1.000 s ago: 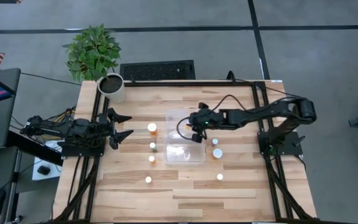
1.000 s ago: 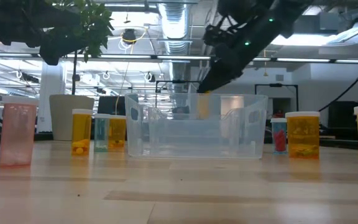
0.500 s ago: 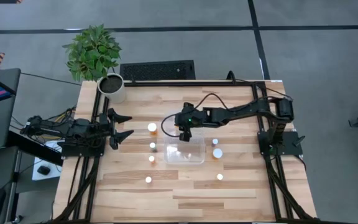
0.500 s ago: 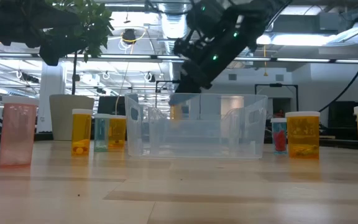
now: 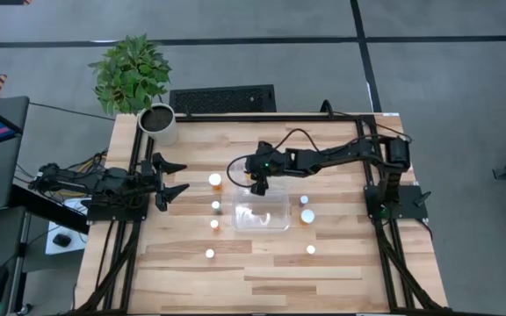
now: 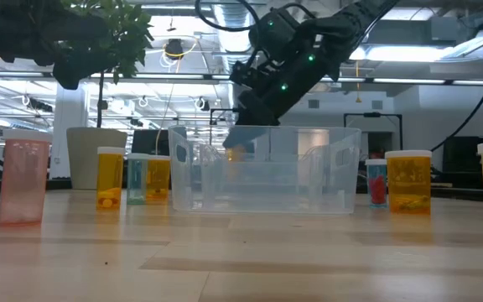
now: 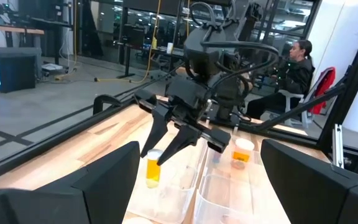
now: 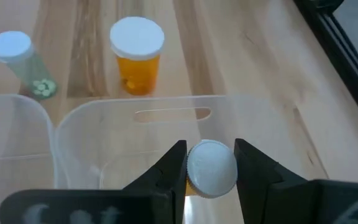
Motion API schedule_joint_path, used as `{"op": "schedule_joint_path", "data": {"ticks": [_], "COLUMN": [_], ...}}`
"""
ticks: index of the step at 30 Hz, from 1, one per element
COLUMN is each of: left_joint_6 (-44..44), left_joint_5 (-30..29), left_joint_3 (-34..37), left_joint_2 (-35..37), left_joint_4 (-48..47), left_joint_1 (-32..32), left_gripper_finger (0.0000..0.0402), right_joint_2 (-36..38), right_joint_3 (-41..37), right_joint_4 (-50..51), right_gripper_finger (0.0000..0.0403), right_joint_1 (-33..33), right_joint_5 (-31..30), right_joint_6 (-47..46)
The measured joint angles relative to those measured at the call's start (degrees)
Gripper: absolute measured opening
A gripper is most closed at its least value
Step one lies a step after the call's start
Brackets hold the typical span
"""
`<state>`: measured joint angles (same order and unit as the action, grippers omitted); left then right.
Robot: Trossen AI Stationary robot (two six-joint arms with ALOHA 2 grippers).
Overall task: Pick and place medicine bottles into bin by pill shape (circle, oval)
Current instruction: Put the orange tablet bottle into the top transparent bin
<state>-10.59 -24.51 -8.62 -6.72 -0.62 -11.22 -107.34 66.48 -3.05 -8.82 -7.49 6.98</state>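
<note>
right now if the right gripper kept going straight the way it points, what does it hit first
Probably the bin: the right gripper, shut on a white-capped bottle, points down into its compartment, so the bottle would meet the clear floor first. Depth is hard to judge.

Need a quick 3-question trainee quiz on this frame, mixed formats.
1. True or false: the right gripper holds a white-capped amber medicine bottle.
2. That gripper hangs over: A) the white plant pot B) the clear plastic two-compartment bin C) bare wooden table
3. Fill in: the left gripper is ____.

Key: 1 true; 2 B; 3 open, at the table's left edge, holding nothing.
</note>
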Motion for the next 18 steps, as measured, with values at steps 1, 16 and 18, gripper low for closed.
{"op": "schedule_joint_path", "data": {"ticks": [1,16,18], "left_joint_6": [0.00,0.02,0.02], "left_joint_5": [-0.01,0.03,0.04], "left_joint_3": [0.00,0.00,0.00], "left_joint_2": [0.00,0.00,0.00], "left_joint_4": [-0.01,0.04,0.06], "left_joint_1": [0.00,0.00,0.00], "left_gripper_finger": [0.0330,0.0330,0.0330], "right_joint_2": [-0.56,-4.67,-4.68], "right_joint_3": [0.00,-0.02,-0.02], "right_joint_4": [-0.72,-3.26,-3.21], "right_gripper_finger": [0.0114,0.0114,0.0114], "right_joint_1": [0.00,-0.72,-0.72], "right_joint_5": [0.00,0.11,0.11], "right_joint_6": [0.00,0.44,0.57]}}
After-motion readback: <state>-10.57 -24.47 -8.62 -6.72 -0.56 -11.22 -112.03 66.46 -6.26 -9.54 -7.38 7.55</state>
